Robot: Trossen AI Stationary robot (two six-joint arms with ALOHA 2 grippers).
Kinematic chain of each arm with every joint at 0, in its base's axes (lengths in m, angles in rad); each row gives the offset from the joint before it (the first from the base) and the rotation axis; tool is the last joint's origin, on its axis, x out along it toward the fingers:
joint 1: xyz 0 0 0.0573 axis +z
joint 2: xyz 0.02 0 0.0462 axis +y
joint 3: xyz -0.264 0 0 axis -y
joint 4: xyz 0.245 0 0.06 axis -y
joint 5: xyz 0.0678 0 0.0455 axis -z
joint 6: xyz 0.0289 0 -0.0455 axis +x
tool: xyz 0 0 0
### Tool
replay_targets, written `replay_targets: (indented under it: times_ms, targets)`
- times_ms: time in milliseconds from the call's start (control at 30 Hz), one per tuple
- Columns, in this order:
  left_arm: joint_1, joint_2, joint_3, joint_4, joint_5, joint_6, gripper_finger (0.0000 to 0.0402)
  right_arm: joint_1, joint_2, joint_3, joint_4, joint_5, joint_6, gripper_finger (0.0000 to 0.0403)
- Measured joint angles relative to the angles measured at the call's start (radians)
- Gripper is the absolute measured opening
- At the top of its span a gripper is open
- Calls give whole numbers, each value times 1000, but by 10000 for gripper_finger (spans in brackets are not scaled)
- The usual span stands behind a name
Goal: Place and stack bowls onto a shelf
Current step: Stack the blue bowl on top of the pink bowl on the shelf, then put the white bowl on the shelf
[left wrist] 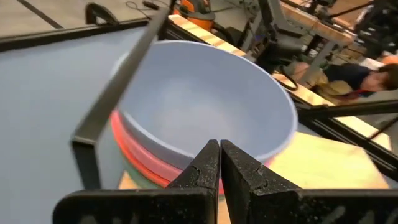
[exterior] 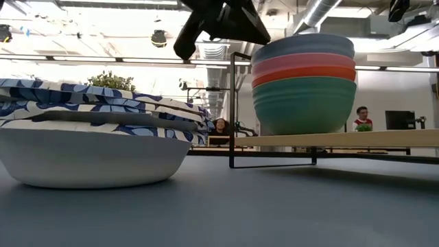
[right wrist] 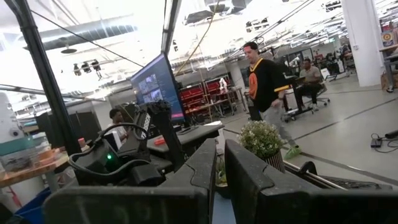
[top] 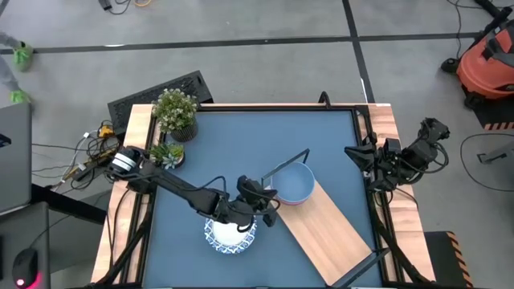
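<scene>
Several plain bowls sit nested at the wire-frame end of the light-wood shelf [top: 333, 233]: green [exterior: 305, 103] at the bottom on the board, then red [exterior: 305, 75], pink [exterior: 302, 62], and pale blue [top: 295, 181] [left wrist: 205, 106] on top. My left gripper [top: 267, 197] [left wrist: 219, 155] is shut and sits at the pale blue bowl's rim near the table's middle, just above it [exterior: 223, 24]. A stack of blue-and-white patterned bowls [top: 230, 234] [exterior: 96, 137] stands on the blue tabletop under the left arm. My right gripper [top: 371, 163] [right wrist: 217, 168] is slightly open, parked at the table's right edge. My left gripper's shut fingertips [left wrist: 211, 152] stand right at the pale blue bowl's near rim [left wrist: 186, 152], slanting down from the table's left. I cannot tell whether they touch the rim or hang just clear of it.
The shelf's black wire frame [top: 287, 163] [exterior: 233, 103] rises beside the bowl stack, close to the left gripper. Two potted plants [top: 175, 112] [top: 167, 152] stand at the far left corner. The board's near end [top: 341, 245] is bare. People show in the room behind.
</scene>
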State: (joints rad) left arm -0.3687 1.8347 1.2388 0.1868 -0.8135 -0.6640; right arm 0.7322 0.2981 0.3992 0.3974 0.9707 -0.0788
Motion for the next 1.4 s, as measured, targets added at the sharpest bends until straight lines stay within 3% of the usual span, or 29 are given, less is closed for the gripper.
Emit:
replay_targets:
  times_ms: [100, 233, 367, 567, 700, 833, 1167, 1400]
  targets:
    - [-13, -16, 1, 46, 53, 46, 0, 0, 0, 0, 0, 0, 0, 63]
    - [-41, -65, 46, 19, 242, 103, 1, 0, 0, 0, -4, -1, 0, 63]
    - [-72, -81, 97, -127, 433, 112, 19, 0, 0, 0, -38, -1, 7, 63]
    - [-127, -86, 175, -391, 532, 31, 85, 0, 0, 0, -157, -3, 119, 63]
    - [-158, -83, 175, -523, 555, -96, 139, 1, 0, 0, -189, -3, 162, 63]
    - [-166, -83, 174, -767, 528, -431, 176, 1, 0, 0, -188, -3, 161, 63]
    - [-267, -91, 174, -1093, 370, -910, 183, 1, 0, 0, -188, -3, 161, 63]
    - [-345, -92, 174, -1228, 360, -1180, 183, 1, 0, 0, -188, -3, 161, 63]
